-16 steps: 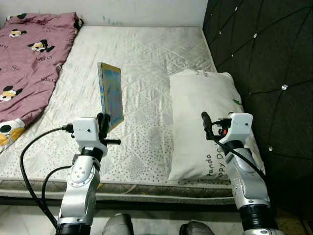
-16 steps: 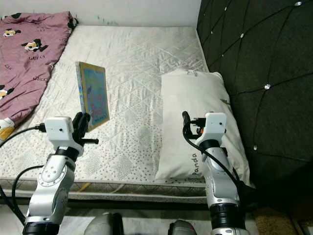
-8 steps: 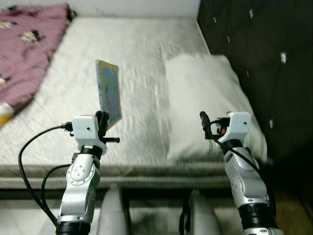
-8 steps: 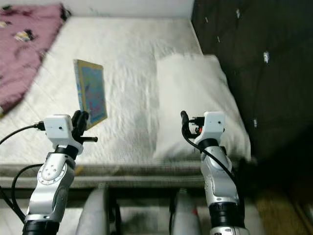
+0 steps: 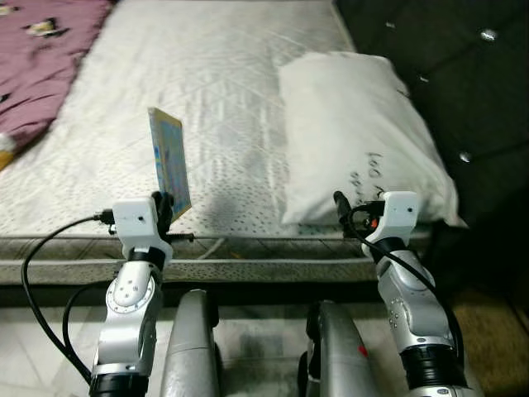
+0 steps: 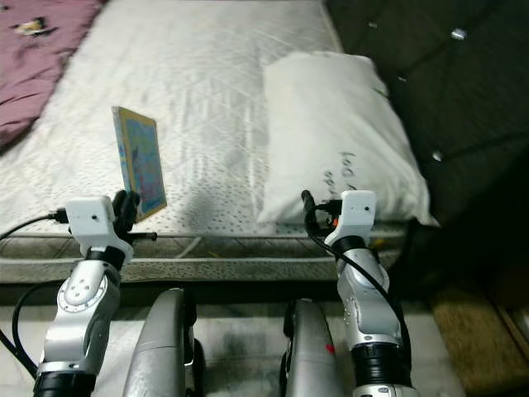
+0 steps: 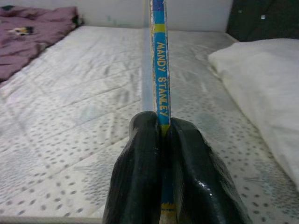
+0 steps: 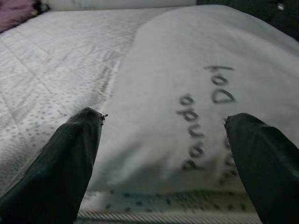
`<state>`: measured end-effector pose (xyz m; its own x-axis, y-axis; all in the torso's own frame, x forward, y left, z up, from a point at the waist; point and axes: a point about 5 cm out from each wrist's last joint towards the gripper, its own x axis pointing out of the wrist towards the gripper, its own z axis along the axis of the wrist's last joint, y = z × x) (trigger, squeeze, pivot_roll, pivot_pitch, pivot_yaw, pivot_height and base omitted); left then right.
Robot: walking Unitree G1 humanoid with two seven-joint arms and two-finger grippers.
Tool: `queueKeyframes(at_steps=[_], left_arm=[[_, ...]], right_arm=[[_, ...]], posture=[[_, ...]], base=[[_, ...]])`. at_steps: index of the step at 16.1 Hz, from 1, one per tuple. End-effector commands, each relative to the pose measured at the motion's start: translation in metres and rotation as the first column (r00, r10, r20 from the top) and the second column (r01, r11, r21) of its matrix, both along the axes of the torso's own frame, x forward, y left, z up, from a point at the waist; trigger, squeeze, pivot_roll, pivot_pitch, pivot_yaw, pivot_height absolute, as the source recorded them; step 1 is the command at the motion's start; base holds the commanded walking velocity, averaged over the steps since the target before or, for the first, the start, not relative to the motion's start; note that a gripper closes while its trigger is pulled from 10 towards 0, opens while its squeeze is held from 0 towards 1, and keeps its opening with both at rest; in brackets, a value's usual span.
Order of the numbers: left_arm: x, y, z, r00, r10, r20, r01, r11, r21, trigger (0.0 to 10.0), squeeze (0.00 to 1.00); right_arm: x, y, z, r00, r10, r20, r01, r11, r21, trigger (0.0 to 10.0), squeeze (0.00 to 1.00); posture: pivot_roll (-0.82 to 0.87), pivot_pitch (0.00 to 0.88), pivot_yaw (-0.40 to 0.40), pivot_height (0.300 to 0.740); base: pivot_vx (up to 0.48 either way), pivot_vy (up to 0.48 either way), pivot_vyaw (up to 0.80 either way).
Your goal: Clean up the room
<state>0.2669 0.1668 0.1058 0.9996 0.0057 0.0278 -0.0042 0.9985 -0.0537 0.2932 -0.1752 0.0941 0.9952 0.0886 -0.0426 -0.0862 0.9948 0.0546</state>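
White quilted mattress (image 5: 231, 91) fills most of the scene, with a dark tufted headboard (image 5: 446, 74) along its right side. At the mattress's near edge, the left end effector (image 5: 163, 212) holds a thin book (image 5: 169, 162) upright on its edge, above the bedding. The left wrist view shows both black fingers (image 7: 140, 177) pressed tight against the book's blue spine, which carries yellow lettering. A white pillow (image 5: 355, 132) with dark handwriting lies beside the headboard. The right end effector (image 5: 340, 207) hovers at the pillow's near end with its fingers (image 8: 70, 158) spread wide apart and nothing between them. A maroon cartoon-print blanket (image 5: 41, 50) lies bunched at the far left of the mattress.
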Motion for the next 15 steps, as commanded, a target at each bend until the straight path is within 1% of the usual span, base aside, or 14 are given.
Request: queueKeyframes(at_steps=[1,4,6,9,13,14,15], left_arm=[[0.0022,-0.0025,0.0118,0.998,-0.017,0.059,0.018,1.000,-0.001,10.0,0.00],[0.0021,-0.0031,0.0121,0.998,-0.023,0.062,0.023,1.000,-0.003,10.0,0.00],[0.0019,-0.0041,0.0131,0.997,-0.034,0.070,0.035,0.999,-0.008,10.0,0.00],[0.0023,-0.0051,0.0138,0.996,-0.047,0.078,0.048,0.999,-0.013,10.0,0.00],[0.0023,-0.0050,0.0134,0.996,-0.047,0.074,0.048,0.999,-0.013,10.0,0.00],[0.0030,-0.0060,0.0119,0.997,-0.045,0.063,0.047,0.998,-0.030,10.0,0.00],[0.0029,-0.0072,0.0120,0.997,-0.053,0.062,0.054,0.998,-0.021,10.0,0.00]], right_arm=[[0.0013,-0.0007,0.0037,1.000,0.007,0.010,-0.007,1.000,0.001,10.0,0.00],[0.0014,-0.0003,0.0034,1.000,0.010,0.008,-0.010,1.000,0.000,10.0,0.00],[0.0009,-0.0004,0.0031,1.000,0.005,0.006,-0.005,1.000,-0.003,10.0,0.00],[0.0010,-0.0002,0.0030,1.000,0.005,0.005,-0.005,1.000,-0.004,10.0,0.00],[0.0011,0.0005,0.0027,1.000,0.008,0.003,-0.008,1.000,-0.004,10.0,0.00],[0.0013,0.0006,0.0026,1.000,0.008,0.002,-0.008,1.000,-0.003,10.0,0.00],[0.0013,0.0007,0.0025,1.000,0.008,0.002,-0.008,1.000,-0.003,10.0,0.00]], posture=[[-0.01,0.117,0.018,0.600],[-0.01,0.117,0.019,0.566],[-0.01,0.119,0.021,0.562],[-0.01,0.120,0.021,0.562],[-0.01,0.120,0.021,0.562],[-0.01,0.119,0.022,0.562],[-0.01,0.120,0.023,0.562]], base=[[0.000,0.000,0.00],[0.000,0.000,0.00],[0.000,0.000,0.00],[0.313,0.000,0.00],[0.413,0.000,0.00],[0.000,0.000,0.00],[0.000,0.000,0.00]])
